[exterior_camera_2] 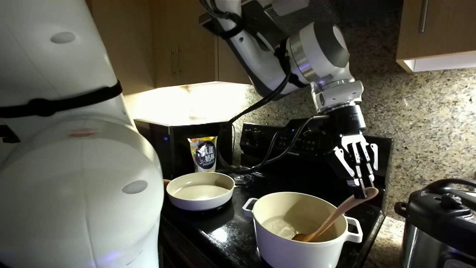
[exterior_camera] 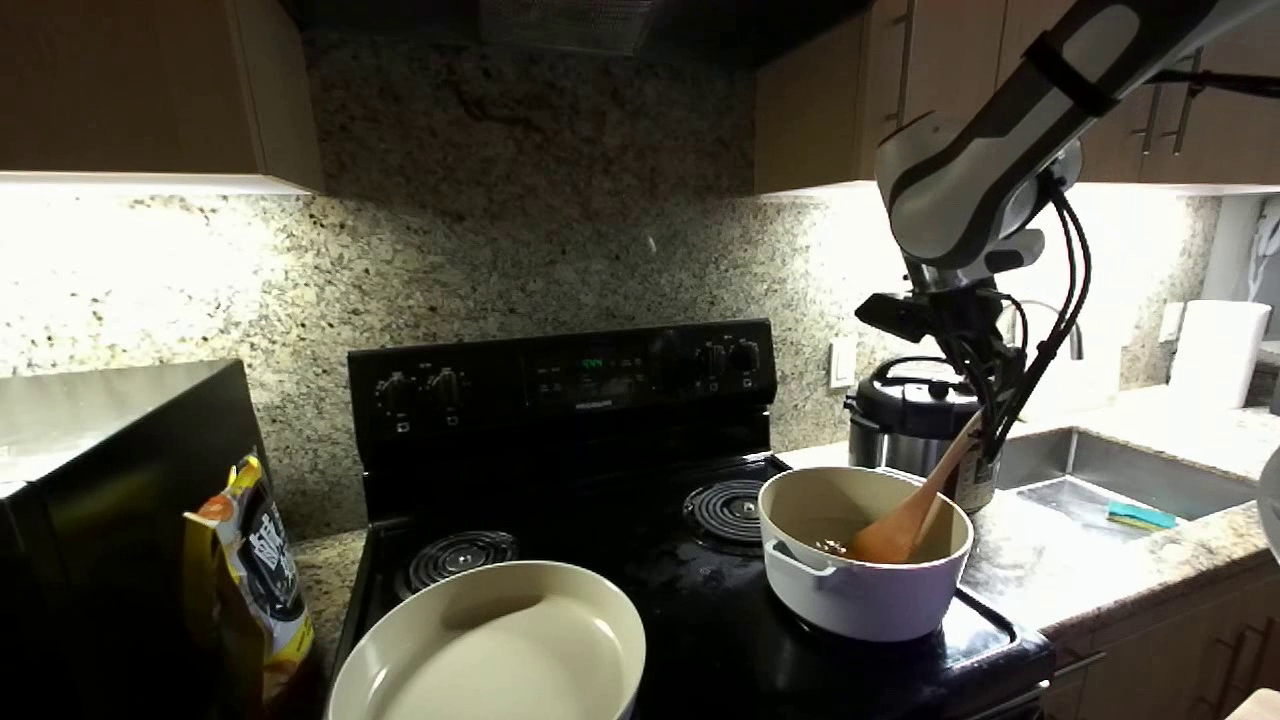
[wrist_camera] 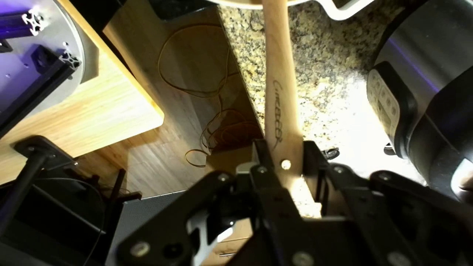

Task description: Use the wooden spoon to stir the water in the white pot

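Note:
The white pot (exterior_camera: 865, 605) stands on the right front of the black stove; it also shows in an exterior view (exterior_camera_2: 297, 255), and its rim and handle are at the top of the wrist view (wrist_camera: 343, 14). My gripper (exterior_camera_2: 361, 191) is shut on the handle end of the wooden spoon (exterior_camera_2: 334, 215), above the pot's rim. In the wrist view the fingers (wrist_camera: 284, 153) press both sides of the handle (wrist_camera: 279, 74). The spoon slants down into the pot, its bowl (exterior_camera: 885, 540) low inside. The water (exterior_camera_2: 280, 225) is a dim tan surface with glints, around the spoon's bowl.
A wide shallow cream dish (exterior_camera: 500, 670) sits on the stove's left front. A black-and-steel cooker (exterior_camera_2: 442, 216) stands on the counter close to the pot. A snack bag (exterior_camera: 268, 570) leans at the far left, and a sink (exterior_camera: 1060, 455) lies beyond the cooker.

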